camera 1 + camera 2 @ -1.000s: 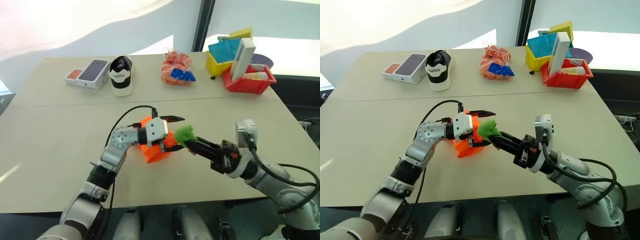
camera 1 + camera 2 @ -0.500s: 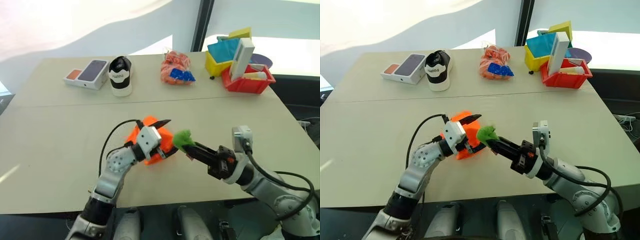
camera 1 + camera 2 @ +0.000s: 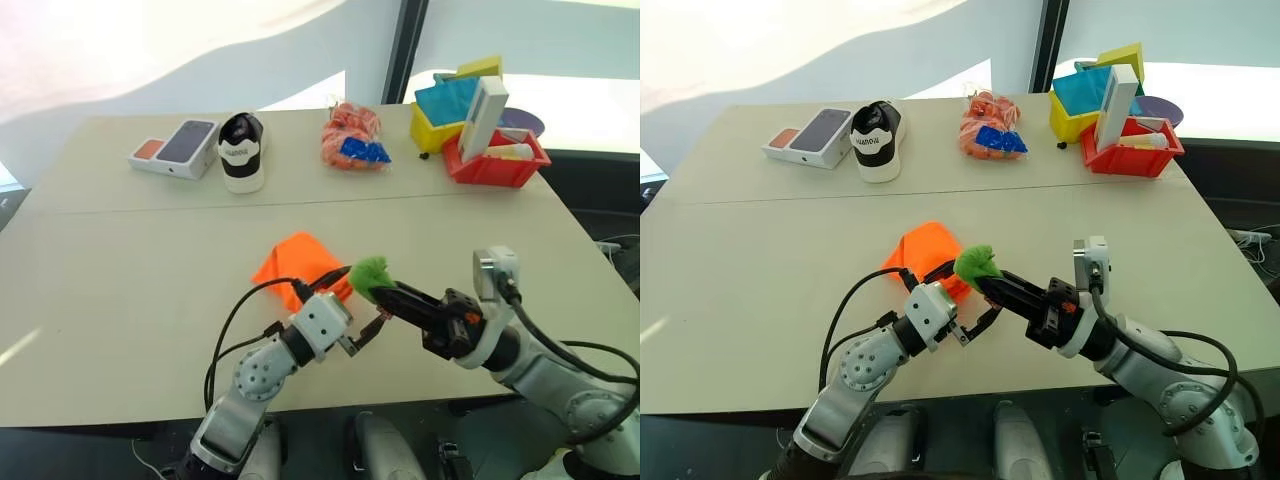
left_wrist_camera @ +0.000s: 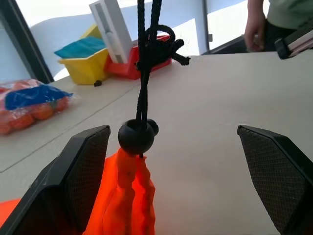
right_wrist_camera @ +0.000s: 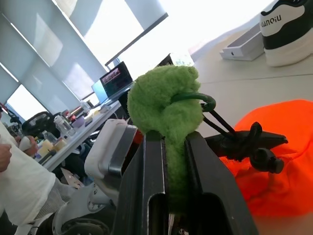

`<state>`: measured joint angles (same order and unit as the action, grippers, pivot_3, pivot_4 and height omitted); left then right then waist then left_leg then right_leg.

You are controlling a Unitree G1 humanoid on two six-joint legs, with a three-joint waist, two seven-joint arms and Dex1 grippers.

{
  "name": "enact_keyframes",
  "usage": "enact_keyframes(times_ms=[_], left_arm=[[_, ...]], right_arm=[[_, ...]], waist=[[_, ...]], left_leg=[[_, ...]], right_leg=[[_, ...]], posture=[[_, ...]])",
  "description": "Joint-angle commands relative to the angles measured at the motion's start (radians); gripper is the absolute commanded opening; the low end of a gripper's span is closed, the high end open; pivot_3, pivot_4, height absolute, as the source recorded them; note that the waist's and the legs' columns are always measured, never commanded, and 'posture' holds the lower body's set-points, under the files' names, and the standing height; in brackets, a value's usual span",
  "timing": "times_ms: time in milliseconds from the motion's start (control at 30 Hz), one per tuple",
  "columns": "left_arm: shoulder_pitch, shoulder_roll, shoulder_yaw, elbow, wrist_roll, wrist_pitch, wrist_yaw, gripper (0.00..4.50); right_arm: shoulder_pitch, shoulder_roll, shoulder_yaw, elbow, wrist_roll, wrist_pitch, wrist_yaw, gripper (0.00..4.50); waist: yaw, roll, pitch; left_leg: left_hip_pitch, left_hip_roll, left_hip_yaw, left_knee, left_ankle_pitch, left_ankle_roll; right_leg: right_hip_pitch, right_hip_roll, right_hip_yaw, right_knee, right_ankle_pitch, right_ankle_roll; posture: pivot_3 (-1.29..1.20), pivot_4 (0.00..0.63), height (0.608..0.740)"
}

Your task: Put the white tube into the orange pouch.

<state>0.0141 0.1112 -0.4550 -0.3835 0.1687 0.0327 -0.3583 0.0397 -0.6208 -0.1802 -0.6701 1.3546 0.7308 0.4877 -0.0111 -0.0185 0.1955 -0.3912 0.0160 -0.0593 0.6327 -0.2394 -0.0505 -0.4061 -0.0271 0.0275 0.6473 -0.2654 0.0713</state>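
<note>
We keep the fuzzy green ring (image 3: 978, 264) pinched in our right tool (image 3: 992, 283), tensioning the bright orange fabric pouch (image 3: 925, 250) at frame centre, while our left tool (image 3: 970, 318) gapes empty.

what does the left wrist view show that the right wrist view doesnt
Left wrist view alone: the black cord stopper up close with the black cord rising from it, the yellow bin, the red bin, the orange mesh bag and a person's hand.

Right wrist view alone: the green fuzzy ring clamped in the right gripper, the black and white shoe, a laptop.

Both: the orange pouch, its cord, the table.
</note>
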Motion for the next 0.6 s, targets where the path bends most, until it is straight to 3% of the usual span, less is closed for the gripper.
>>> enact_keyframes(times_ms=[33, 600], left_arm=[[0.026, -0.031, -0.025, -0.072, 0.051, 0.010, 0.069, 4.45], [-0.037, -0.089, -0.043, 0.059, 0.080, -0.052, 0.166, 4.45]], right_arm=[[-0.012, -0.026, -0.030, -0.045, 0.067, -0.001, -0.011, 0.00], [-0.038, -0.067, -0.008, -0.042, 0.105, -0.002, -0.036, 0.00]], waist=[[0.000, 0.000, 0.000], [0.001, 0.000, 0.000]], left_leg=[[0.000, 0.000, 0.000, 0.000, 0.000, 0.000], [-0.001, 0.000, 0.000, 0.000, 0.000, 0.000]], right_leg=[[0.000, 0.000, 0.000, 0.000, 0.000, 0.000], [0.000, 0.000, 0.000, -0.002, 0.000, 0.000]], posture=[[0.00, 0.150, 0.740], [0.00, 0.150, 0.740]])
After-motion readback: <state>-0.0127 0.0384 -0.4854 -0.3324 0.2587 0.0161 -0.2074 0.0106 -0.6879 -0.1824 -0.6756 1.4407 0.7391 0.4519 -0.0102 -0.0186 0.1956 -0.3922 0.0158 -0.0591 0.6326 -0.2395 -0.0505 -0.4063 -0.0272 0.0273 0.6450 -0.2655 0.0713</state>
